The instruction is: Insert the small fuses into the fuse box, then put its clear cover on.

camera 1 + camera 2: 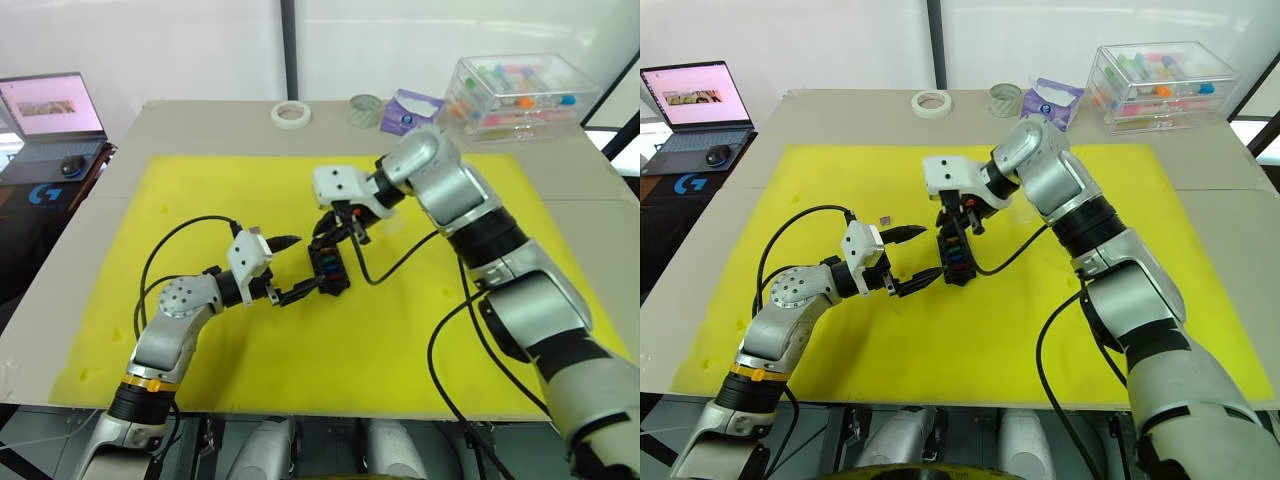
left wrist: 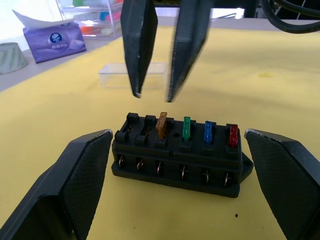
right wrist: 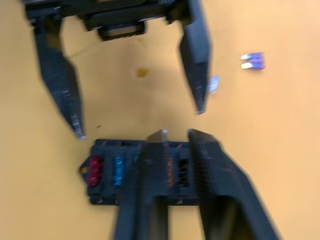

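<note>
The black fuse box (image 2: 177, 157) lies on the yellow mat (image 1: 200, 190) and carries an orange, a green, a blue and a red fuse upright in its slots. My left gripper (image 1: 305, 263) is open wide, one finger on each side of the box, touching nothing. Just above the box's slots, my right gripper (image 3: 176, 132) hangs pointing down, its fingers a little apart and empty. The clear cover (image 2: 132, 75) lies flat on the mat just beyond the box. A purple fuse (image 3: 252, 61) and a pale one (image 3: 213, 84) lie loose on the mat nearby.
A large clear box of coloured tubes (image 1: 515, 95) stands at the back right. A purple tissue pack (image 1: 405, 110) and two tape rolls (image 1: 291, 114) lie along the back edge. A laptop (image 1: 50, 115) sits on a side table to the left.
</note>
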Available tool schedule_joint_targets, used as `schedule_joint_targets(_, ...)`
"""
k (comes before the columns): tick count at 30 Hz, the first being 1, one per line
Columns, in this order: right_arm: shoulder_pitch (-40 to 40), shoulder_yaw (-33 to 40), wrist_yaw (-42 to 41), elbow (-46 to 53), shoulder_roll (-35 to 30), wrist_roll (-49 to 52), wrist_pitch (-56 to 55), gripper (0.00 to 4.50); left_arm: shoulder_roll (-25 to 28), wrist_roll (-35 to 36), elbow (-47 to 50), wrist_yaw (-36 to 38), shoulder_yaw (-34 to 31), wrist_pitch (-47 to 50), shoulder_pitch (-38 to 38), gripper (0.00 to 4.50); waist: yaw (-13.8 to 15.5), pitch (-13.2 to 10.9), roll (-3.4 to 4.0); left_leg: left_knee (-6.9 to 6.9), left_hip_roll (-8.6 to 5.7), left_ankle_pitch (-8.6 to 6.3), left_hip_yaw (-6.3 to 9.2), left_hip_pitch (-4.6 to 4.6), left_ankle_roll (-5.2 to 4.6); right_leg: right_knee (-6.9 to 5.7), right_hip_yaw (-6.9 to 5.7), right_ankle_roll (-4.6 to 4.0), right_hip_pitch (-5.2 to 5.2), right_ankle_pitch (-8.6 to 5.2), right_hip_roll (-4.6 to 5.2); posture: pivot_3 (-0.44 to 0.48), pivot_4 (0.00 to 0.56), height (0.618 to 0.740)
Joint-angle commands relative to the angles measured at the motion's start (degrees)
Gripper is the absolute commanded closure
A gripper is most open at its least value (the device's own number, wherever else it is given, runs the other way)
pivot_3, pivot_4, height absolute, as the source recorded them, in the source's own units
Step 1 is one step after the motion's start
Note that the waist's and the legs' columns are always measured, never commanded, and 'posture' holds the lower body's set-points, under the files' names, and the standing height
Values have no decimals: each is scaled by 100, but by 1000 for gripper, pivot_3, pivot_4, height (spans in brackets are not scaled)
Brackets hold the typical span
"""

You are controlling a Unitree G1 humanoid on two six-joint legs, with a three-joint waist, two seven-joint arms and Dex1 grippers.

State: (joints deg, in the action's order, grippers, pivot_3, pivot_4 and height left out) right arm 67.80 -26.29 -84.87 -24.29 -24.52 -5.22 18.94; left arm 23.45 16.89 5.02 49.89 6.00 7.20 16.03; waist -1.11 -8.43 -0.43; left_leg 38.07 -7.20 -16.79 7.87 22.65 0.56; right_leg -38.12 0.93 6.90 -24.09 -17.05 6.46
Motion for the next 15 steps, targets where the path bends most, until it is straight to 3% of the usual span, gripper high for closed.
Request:
schedule_joint_targets(1,-39,178,53,145,4,155,-81,4461,-1,44,171,-9,-28,-51,47,0,-2,0,0,0,0,0,0,0,0,0,0,0,0,0,0,0,150,740)
schedule_joint_targets(15,-264,80,93,148,-92,106,-98,4461,40,80,256,10,-35,88,89,0,-4,0,0,0,0,0,0,0,0,0,0,0,0,0,0,0,150,740)
